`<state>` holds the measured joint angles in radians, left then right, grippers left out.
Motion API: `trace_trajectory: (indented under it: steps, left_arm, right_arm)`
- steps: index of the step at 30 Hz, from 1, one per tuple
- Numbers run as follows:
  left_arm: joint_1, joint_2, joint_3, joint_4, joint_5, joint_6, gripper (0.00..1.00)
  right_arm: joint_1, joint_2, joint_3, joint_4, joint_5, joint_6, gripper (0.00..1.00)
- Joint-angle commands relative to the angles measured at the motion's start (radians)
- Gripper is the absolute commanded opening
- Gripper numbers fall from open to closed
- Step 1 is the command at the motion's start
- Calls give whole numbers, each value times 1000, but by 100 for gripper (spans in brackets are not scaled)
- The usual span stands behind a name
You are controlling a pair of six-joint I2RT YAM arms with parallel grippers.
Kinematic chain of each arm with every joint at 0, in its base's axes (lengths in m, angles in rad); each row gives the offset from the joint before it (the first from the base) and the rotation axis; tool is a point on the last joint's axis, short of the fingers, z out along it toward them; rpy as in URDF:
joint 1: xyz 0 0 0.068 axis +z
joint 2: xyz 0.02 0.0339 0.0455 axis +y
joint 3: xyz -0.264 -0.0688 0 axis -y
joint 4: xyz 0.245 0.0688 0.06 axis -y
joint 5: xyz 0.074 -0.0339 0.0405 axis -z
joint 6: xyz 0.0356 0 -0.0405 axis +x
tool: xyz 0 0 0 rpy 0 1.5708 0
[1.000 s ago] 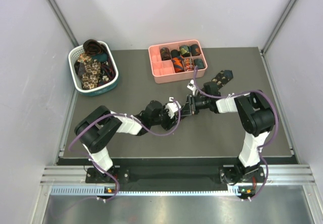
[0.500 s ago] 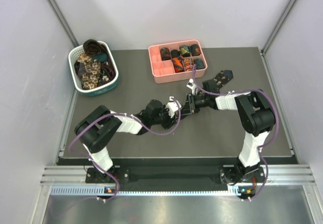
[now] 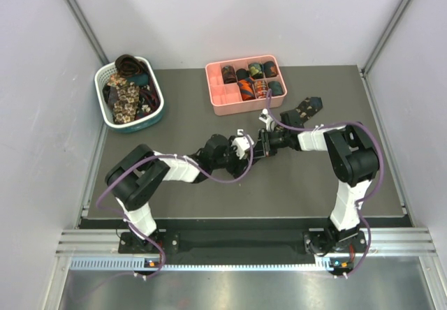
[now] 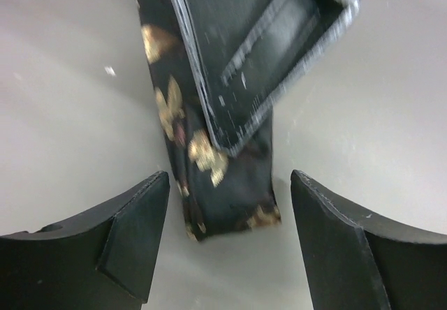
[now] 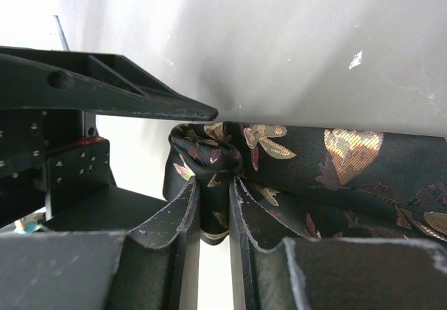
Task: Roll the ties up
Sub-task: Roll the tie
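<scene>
1. Your right pincer (image 5: 213, 184): fingers nearly together, pinching the curled-over end of the dark floral tie (image 5: 335, 156).
2. Your left pincer (image 4: 229, 181): spread wide, one finger either side of that same tie end, neither touching it.
3. Both meet mid-desk (image 3: 293, 184). The tie runs off toward the right rear, lying flat.
4. Behind them: pink divided tray (image 3: 222, 102) with coiled ties (image 3: 255, 69).
5. Left rear: white-and-teal basket (image 3: 140, 124) of loose ties (image 3: 126, 97).

Dark floral tie (image 5: 328, 163), end curled

Tie (image 4: 241, 193) top cut off; right fingers (image 4: 269, 41) blurred.
</scene>
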<state>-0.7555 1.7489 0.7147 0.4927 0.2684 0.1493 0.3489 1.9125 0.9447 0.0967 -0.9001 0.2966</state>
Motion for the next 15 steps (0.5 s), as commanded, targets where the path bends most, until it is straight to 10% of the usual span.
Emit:
trace_trajectory:
  steps: [1, 15]
  left_arm:
    - [-5, 29, 66, 0, 0, 15, 75]
    - [-41, 103, 143, -170, -64, 27, 61]
  right_arm:
    - [-8, -4, 0, 17, 47, -37, 9]
    - [-13, -18, -14, 32, 46, -33, 12]
